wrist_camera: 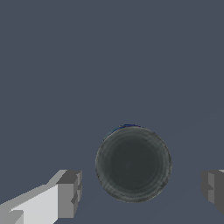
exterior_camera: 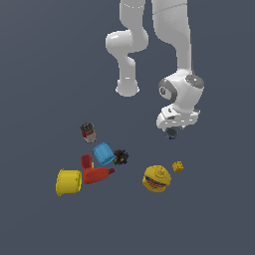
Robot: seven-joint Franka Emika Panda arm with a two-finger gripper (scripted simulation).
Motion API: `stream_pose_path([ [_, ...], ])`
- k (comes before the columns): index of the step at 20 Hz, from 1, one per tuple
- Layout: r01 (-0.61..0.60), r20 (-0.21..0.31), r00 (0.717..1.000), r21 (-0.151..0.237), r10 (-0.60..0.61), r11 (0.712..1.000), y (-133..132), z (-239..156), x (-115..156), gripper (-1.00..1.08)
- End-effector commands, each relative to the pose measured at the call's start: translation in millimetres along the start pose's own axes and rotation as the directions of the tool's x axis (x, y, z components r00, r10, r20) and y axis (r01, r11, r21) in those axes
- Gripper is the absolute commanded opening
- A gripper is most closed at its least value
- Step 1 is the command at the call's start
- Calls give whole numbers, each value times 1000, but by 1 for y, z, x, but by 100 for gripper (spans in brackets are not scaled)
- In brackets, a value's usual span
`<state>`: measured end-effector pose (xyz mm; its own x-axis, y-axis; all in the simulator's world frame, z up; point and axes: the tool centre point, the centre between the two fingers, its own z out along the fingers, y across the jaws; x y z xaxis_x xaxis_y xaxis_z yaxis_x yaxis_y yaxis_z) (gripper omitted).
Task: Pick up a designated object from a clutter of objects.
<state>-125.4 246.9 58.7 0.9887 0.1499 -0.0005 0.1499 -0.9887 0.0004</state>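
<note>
A: Item one, the arm's white two-fingered gripper (exterior_camera: 172, 130)?

B: In the exterior view it hangs below the white wrist, with the small dark grey round knob with a sliver of blue under it (exterior_camera: 172, 133) right at its tip. In the wrist view the grey fingers (wrist_camera: 70, 194) stand wide apart on either side of the knob (wrist_camera: 133, 164), a clear gap on each flank; neither pad touches it. The gripper is spread open and grips nothing.

A: The knob's place among the rest?

B: Apart from the clutter, at about 12 o'clock from the tiny yellow nub (exterior_camera: 178, 166) and 1 o'clock from the yellow ball with red and blue stripes (exterior_camera: 157, 179). Whether it rests on the dark grey floor (exterior_camera: 40, 74) cannot be told.

A: Remaining stock?

B: A spiky black ball with coloured specks (exterior_camera: 121, 157), touching the blue cup lying on its side (exterior_camera: 103, 154) at its 3 o'clock. A red tool-shaped piece (exterior_camera: 93, 172) just at the cup's 7 o'clock. A yellow cup on its side (exterior_camera: 68, 182) beside the red piece at 8 o'clock. A small brown-and-red can (exterior_camera: 88, 132) at the blue cup's 11 o'clock.
</note>
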Motion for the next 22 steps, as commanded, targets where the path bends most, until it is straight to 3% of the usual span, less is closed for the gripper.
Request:
stream_pose_path([
  [1, 0, 1, 1000, 0, 0, 1000, 0, 7, -1, 100],
  [14, 1, -1, 1000, 0, -1, 1000, -1, 45, -1, 100],
  [15, 1, -1, 1000, 0, -1, 1000, -1, 45, -1, -100],
  [22, 1, -1, 1000, 0, -1, 1000, -1, 45, -1, -100],
])
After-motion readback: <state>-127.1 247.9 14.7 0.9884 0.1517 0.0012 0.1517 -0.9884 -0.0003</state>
